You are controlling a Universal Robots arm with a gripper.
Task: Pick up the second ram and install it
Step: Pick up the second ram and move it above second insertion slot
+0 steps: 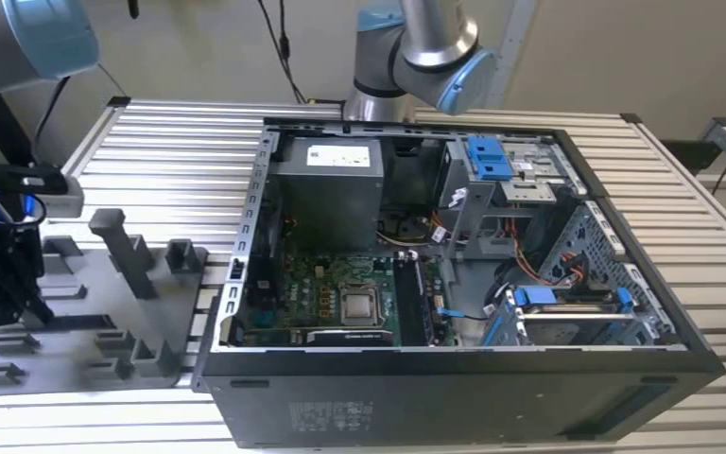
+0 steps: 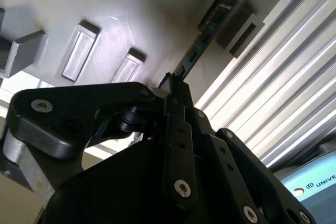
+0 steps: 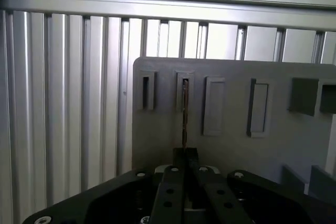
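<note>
The black two-fingered gripper (image 3: 185,155) is clenched on the middle of the second ram (image 3: 184,114), a thin dark memory stick. The stick is held on edge above a slot of the flat grey plastic fixture plate (image 3: 231,150). The plate lies on the ribbed aluminium table (image 3: 63,103), beside the open black computer case (image 1: 464,378).

Slatted table (image 1: 174,132) carries a computer case (image 1: 464,374) and, seemingly, a grey rack (image 1: 98,326).
</note>
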